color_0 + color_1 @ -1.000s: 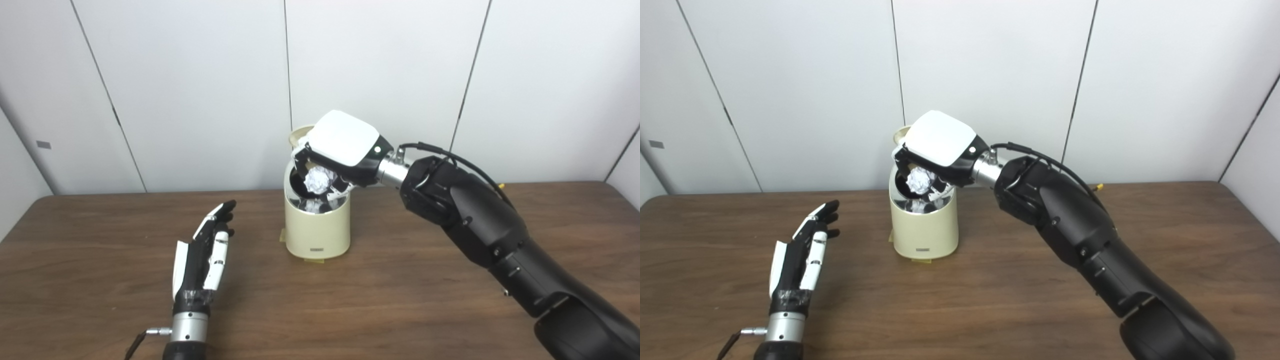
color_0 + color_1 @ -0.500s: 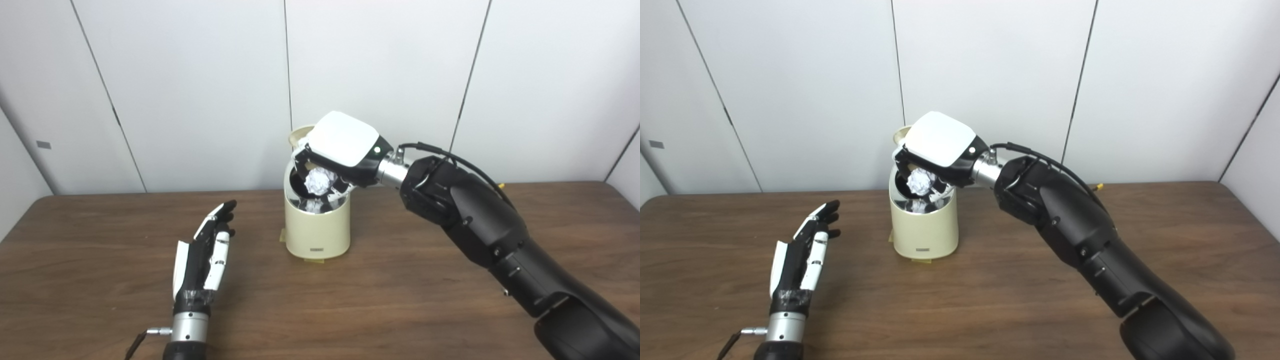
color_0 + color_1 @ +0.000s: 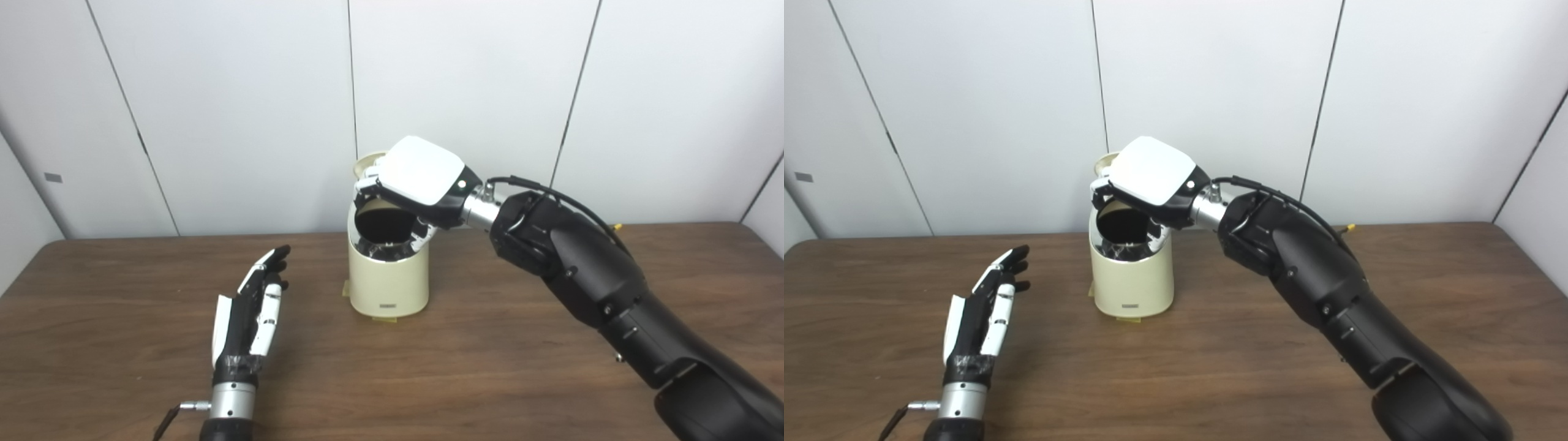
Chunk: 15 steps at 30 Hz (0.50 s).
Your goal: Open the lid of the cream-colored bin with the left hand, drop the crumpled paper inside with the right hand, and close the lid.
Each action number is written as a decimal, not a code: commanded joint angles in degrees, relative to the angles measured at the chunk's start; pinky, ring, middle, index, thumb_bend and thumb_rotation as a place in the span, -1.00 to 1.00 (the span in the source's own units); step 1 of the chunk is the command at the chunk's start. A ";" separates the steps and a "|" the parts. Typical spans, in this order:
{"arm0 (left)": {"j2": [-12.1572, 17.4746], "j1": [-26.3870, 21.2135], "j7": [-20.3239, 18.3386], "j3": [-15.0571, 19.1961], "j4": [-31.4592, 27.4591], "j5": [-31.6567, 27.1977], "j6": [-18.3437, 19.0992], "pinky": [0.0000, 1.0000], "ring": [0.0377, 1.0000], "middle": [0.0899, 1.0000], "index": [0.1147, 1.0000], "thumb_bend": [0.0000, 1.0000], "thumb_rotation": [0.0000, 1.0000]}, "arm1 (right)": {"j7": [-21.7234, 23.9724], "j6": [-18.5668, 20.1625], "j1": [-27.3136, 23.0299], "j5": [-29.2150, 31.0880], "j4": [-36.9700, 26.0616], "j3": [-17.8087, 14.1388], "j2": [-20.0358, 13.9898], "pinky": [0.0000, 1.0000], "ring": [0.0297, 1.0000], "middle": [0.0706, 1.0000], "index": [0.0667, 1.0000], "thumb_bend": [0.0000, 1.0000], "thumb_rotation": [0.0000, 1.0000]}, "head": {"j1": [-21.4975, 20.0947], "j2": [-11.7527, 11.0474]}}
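Note:
The cream-colored bin (image 3: 388, 285) stands on the table at centre, its lid (image 3: 367, 163) tipped up behind the rim. Its mouth (image 3: 386, 226) is open and dark inside. My right hand (image 3: 416, 184) hovers right over the mouth with its fingers spread and nothing in it. The crumpled paper is out of sight. My left hand (image 3: 252, 306) is open, fingers straight, low over the table to the left of the bin and apart from it.
The brown wooden table (image 3: 490, 367) reaches to the white panelled wall (image 3: 245, 92) behind the bin. My right arm (image 3: 588, 282) crosses from the lower right up to the bin.
The crumpled paper has left my right hand and dropped out of sight into the bin. The right hand's fingers have opened. The left hand has not moved.

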 commanded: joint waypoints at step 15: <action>0.27 0.70 -0.21 -0.53 1.01 0.87 -1.76 0.54 0.71 0.73 0.70 -0.49 0.79 | -34.28 -6.69 -1.30 1.04 5.88 -4.41 2.37 -0.62 -0.54 -0.46 -0.51 0.60 -0.07 | -0.22 0.02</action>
